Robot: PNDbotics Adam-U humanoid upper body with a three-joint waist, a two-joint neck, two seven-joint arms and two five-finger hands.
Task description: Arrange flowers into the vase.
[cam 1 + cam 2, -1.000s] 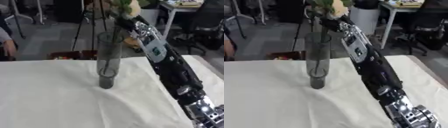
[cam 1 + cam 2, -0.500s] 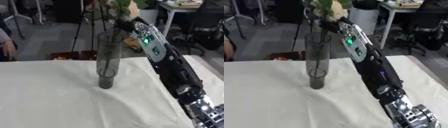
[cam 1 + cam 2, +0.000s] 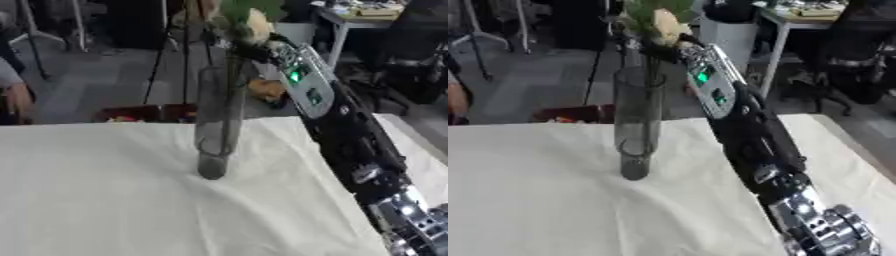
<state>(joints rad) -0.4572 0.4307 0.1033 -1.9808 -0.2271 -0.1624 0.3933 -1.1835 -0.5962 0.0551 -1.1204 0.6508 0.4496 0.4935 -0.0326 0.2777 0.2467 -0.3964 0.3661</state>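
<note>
Right hand of mine seems clamped on the flower above the tall grey vase standing mid-table, so I should keep the stem plumb over the mouth and lower straight, avoiding the rim.

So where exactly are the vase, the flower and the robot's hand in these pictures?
vase point(image 3: 637, 120): right eye view, on the middle of its glass wall.
flower point(image 3: 664, 25): right eye view, on the pale bloom.
right hand point(image 3: 661, 51): right eye view, on the dark hand under the bloom.
</note>
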